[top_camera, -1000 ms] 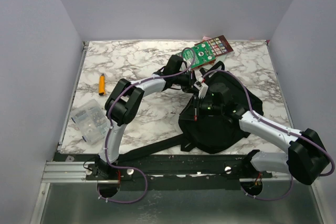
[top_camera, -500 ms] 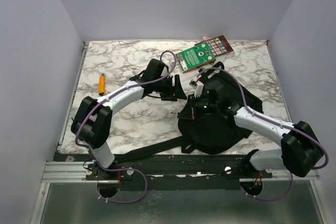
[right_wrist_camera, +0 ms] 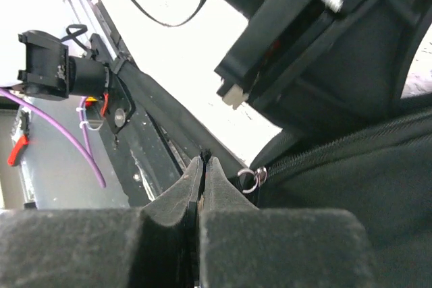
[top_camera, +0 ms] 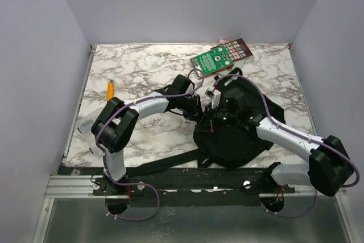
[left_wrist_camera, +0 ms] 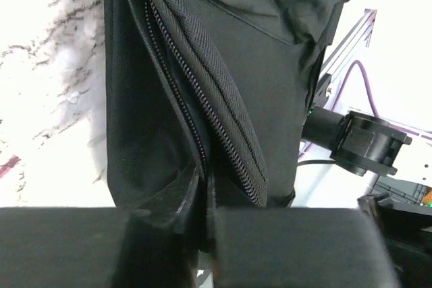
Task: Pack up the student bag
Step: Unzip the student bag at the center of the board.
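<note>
The student bag [top_camera: 236, 135], a large black backpack, lies at the centre right of the marble table. My left gripper [top_camera: 196, 111] is at the bag's left edge. In the left wrist view it [left_wrist_camera: 204, 183] is shut on the fabric lip beside the open zipper [left_wrist_camera: 177, 99]. My right gripper [top_camera: 211, 122] is over the bag's left part. In the right wrist view it [right_wrist_camera: 204, 160] is shut on a thin black zipper pull, whose end pokes out at the tips. The silver ring [right_wrist_camera: 250, 179] of the zipper hangs just beside it.
A green-covered book [top_camera: 219, 58] lies at the table's back edge, just behind the bag. An orange marker [top_camera: 110, 90] lies at the left. A clear plastic box [top_camera: 85, 131] is mostly hidden behind my left elbow. A long black strap [top_camera: 165, 163] trails to the near edge.
My left arm left the bag's upper left edge, swung left with jaws open, then came back to the bag's left edge and closed on its lip. The right gripper stayed shut and barely moved.
</note>
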{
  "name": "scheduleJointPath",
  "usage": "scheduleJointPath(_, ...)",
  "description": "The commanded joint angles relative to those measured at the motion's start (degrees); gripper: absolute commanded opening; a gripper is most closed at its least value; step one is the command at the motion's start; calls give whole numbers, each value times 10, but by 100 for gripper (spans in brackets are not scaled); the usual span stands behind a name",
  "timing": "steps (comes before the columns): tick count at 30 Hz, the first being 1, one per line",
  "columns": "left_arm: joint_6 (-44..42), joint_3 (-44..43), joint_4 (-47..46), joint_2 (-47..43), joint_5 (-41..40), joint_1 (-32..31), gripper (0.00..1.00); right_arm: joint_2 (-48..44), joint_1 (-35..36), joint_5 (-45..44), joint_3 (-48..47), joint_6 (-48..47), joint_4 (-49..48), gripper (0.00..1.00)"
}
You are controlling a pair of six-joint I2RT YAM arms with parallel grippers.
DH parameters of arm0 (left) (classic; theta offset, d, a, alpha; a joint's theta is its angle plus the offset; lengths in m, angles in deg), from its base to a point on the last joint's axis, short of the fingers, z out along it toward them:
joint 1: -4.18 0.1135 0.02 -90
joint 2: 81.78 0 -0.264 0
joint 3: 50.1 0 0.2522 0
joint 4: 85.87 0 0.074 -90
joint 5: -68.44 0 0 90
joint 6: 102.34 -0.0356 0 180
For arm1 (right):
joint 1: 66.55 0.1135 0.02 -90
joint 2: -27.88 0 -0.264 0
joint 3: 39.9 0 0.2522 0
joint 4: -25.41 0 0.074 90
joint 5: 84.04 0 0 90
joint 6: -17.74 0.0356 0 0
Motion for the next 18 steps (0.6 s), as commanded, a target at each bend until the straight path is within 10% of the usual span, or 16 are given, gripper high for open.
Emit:
scheduleJointPath(1, -55, -80, 35, 28, -14, 26, 0, -23, -1, -6, 18, -18, 30, 1)
scheduleJointPath(12, -210, -307, 197, 127, -63, 64, 0, -37, 44, 14, 153, 149, -22, 1)
scheduleJointPath(18, -199, -249, 211, 86, -77, 54, 3, -99, 44, -28, 176, 190, -66, 1)
